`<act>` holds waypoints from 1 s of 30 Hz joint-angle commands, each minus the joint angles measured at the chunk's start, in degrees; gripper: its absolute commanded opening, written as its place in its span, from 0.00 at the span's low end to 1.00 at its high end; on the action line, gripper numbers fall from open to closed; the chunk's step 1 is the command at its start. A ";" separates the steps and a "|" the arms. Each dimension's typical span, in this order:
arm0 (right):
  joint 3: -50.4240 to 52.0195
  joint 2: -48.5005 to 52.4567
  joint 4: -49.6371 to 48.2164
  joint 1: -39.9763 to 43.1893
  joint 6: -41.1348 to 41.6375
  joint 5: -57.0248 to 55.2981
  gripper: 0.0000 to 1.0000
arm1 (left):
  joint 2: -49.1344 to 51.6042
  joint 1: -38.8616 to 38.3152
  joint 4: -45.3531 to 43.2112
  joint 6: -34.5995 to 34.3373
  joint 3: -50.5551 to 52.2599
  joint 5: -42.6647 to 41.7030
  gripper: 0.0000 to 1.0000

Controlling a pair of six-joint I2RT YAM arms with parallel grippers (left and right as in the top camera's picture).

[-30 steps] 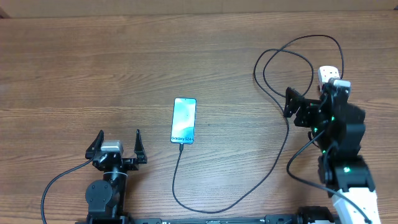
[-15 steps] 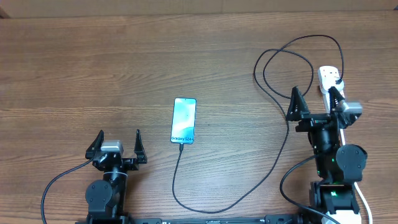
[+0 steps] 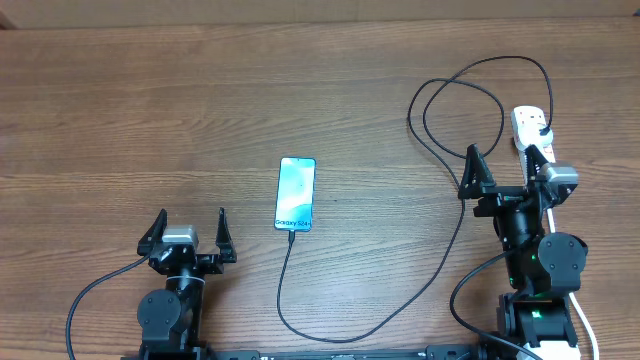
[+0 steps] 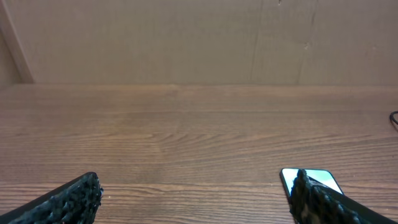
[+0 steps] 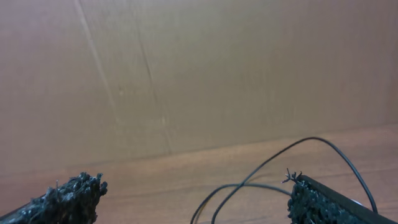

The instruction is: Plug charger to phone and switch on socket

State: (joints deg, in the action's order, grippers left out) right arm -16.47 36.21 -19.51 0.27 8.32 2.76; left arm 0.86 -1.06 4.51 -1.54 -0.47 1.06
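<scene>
Brown wooden tabletop (image 3: 150, 100) stretches open from nine to twelve o'clock. The slim blue-screened phone (image 3: 296, 193) lies at centre. The thin black charger cable (image 3: 282, 270) meets its six-o'clock edge and loops toward the white oblong power strip (image 3: 527, 122) at three. The left gripper (image 3: 191, 214) and right gripper (image 3: 503, 152) stand spread, holding nothing.

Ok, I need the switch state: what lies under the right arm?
The socket: only its far end shows past the right arm. The rest is covered by the arm, so no switch can be made out there.
</scene>
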 commanded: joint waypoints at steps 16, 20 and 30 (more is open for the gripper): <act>0.39 -1.14 3.02 -0.28 -0.31 1.03 1.00 | -0.61 0.42 -0.04 -1.05 0.17 -0.59 0.99; 1.92 -2.27 2.49 -0.28 -0.31 1.01 1.00 | -0.61 0.42 -0.04 -1.05 0.15 -0.59 0.99; 12.35 -8.59 -8.33 -0.26 -0.28 0.96 1.00 | -0.61 0.39 -0.04 -1.05 0.17 -0.52 1.00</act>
State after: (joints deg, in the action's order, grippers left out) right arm -6.04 29.63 -26.94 0.27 8.29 3.62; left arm 0.86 -1.06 4.51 -1.54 -0.47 1.06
